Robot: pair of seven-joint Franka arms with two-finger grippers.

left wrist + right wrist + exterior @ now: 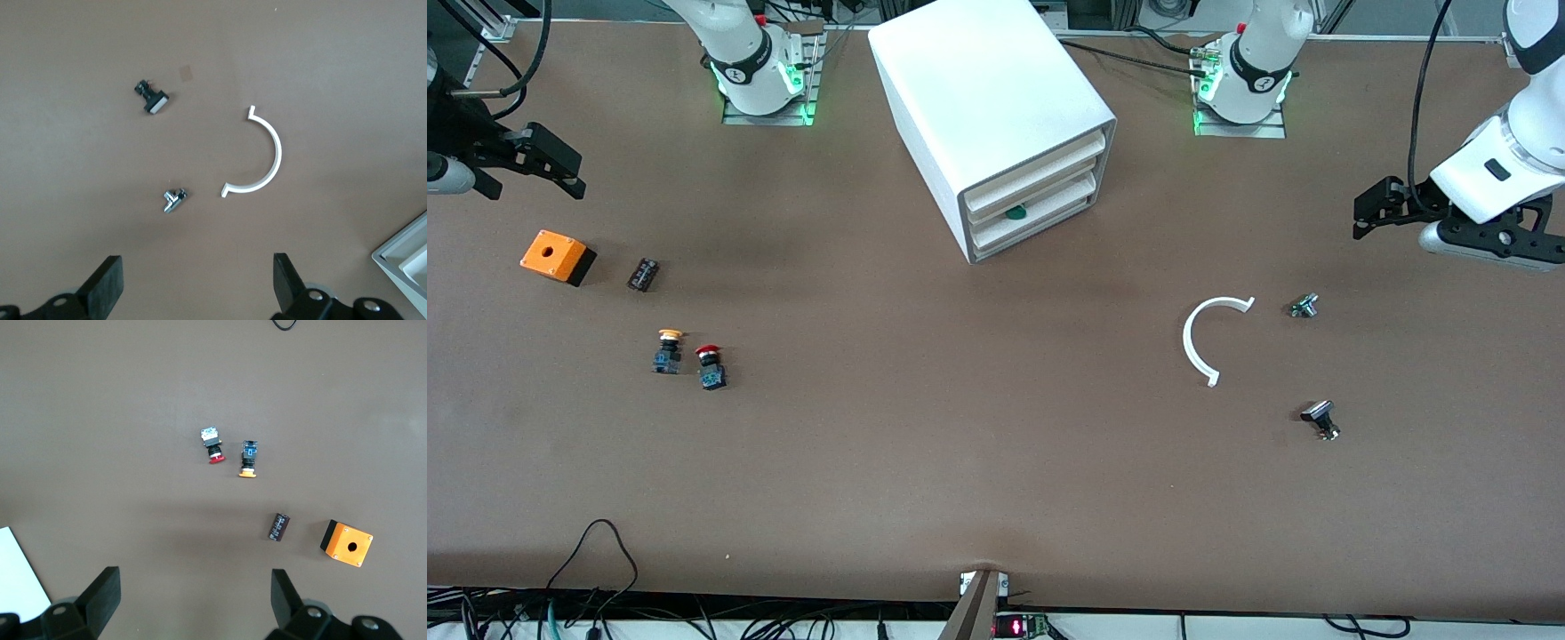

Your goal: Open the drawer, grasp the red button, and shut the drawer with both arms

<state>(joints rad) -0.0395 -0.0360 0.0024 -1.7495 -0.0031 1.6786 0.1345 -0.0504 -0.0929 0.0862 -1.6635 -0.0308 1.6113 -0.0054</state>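
The white cabinet [987,98] stands at the middle of the table near the robots' bases. Its two flat drawers [1040,191] look pushed in, with something green [1015,212] showing at one edge. The red-capped button [711,366] stands on the table toward the right arm's end; it also shows in the right wrist view [213,445]. My right gripper [193,597] is open and empty, high over the table near the orange box. My left gripper [198,283] is open and empty, high over the left arm's end, one finger [1374,206] showing in the front view.
An orange-capped button [668,350] stands beside the red one. An orange box with a hole [557,256] and a small black part [643,274] lie nearby. Toward the left arm's end lie a white C-shaped piece [1200,333] and two small metal parts [1304,306] [1321,418].
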